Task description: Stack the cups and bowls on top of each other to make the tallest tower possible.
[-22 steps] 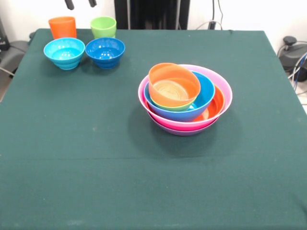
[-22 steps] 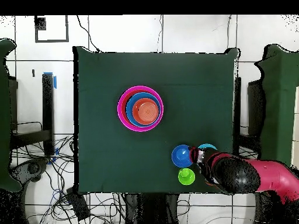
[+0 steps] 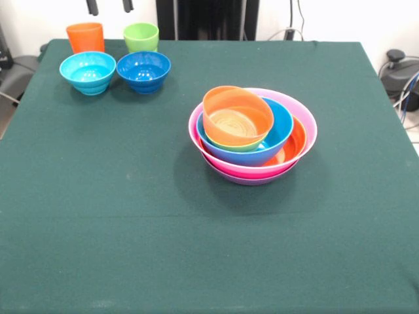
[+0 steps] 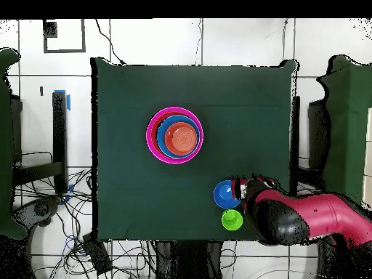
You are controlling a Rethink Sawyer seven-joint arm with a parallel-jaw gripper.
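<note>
Going left to right in the front view, four pieces are not yet stacked, by my reading. At the far left corner of the dark green cloth-covered table (image 3: 131, 216) stands the orange tapered plastic tumbler (image 3: 85, 36), with the small light blue glossy bowl (image 3: 88, 72) just in front of it. Next to those come the lime green tapered plastic tumbler (image 3: 141, 36) and the small dark blue glossy bowl (image 3: 143, 70) before it.

Near the middle sits the tower (image 3: 253, 134): the wide purple bowl (image 3: 252, 178) at the base, the wide pink bowl (image 3: 308, 121) in it, then the large orange bowl (image 3: 296, 140), the large blue bowl (image 3: 280, 127), a sliver of small lime green bowl (image 3: 239, 147), and the small orange bowl (image 3: 237, 116) tilted on top. I judge the work somewhat past halfway.

My gripper (image 3: 110, 6) shows only as two dark tips at the top edge, above the tumblers; the tips stand apart, empty and released.

Nothing lies between the loose pieces and the tower. The tilted top bowl could make an uneven seat for whatever goes on next.
</note>
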